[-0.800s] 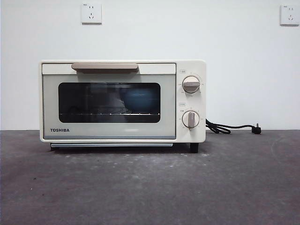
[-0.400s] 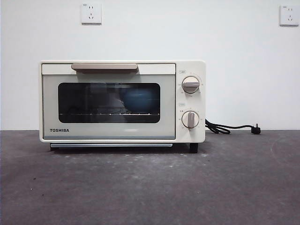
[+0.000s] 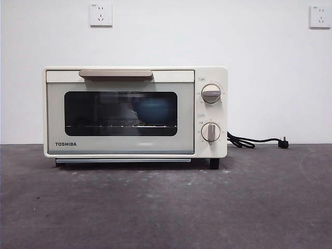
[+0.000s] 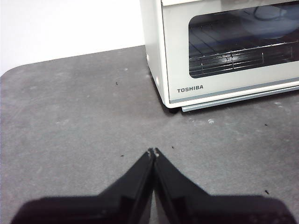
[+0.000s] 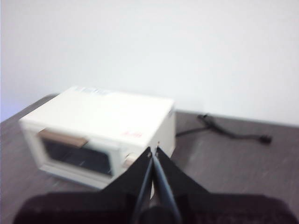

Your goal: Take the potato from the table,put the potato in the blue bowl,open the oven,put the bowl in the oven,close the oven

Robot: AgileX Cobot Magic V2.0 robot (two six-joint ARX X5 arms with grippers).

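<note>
Front view: the oven stands on the table with its door shut flush and the handle at the top of the door; behind the dark glass, right of the window's centre, the blue bowl sits on the rack. The potato cannot be made out through the glass; I judge it lies in the bowl, as none shows on the table. Both knobs sit on the oven's right panel, and the cord trails off from its right side. Neither of my arms enters this view. Left wrist view: my left gripper hangs over bare table in front of the oven's left front corner, well apart from it, jaws pressed together and holding nothing; the rack and a patch of blue show through the window. Right wrist view: blurred, but my right gripper is high above and back from the oven's knob end, jaws likewise closed on nothing, touching nothing. Judgement: every step appears complete, the closing of the door being the last. The next move calls only for both arms to keep clear of the oven and settle at rest; no further grasp is required.
</note>
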